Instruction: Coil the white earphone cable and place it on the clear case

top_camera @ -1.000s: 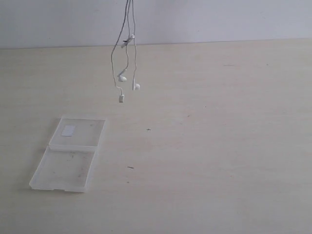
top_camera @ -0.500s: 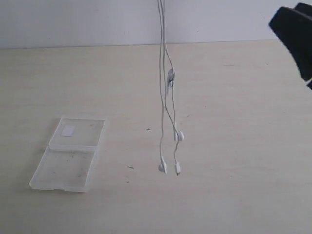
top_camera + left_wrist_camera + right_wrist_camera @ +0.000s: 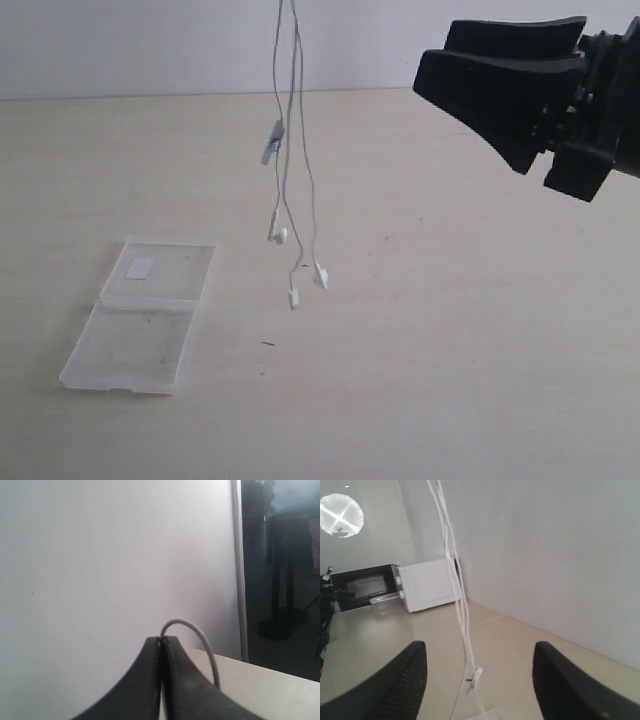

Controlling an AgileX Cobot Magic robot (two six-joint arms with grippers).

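The left pincer (image 3: 161, 643) is squeezed tight on the white earphone cable (image 3: 194, 630). A small loop of the wire sticks out right at its tips. The right pincer (image 3: 432, 48) is wide open and holds nothing.

The white earphone cable (image 3: 296, 70) is very thin. It hangs down in a few long strands from above the top of the exterior view. A small inline piece (image 3: 272, 142) sits partway down one strand. Lower down are two little earbuds (image 3: 279, 235) and a plug (image 3: 294, 297). These ends dangle over the table (image 3: 450, 380), near the clear case (image 3: 135, 345) and to its right. They do not touch it.

The clear case lies flat and open on the table, with its two halves side by side. One half has a small white sticker (image 3: 140, 266).

Only the left wrist view shows the grip on the wire. The exterior view shows the case and the dangling ends, but not the left pincer. The right wrist view shows the strands (image 3: 462, 615) hanging in front of the open right pincer (image 3: 480, 647), not touching its fingers. Far behind them stands a white box (image 3: 427, 585).
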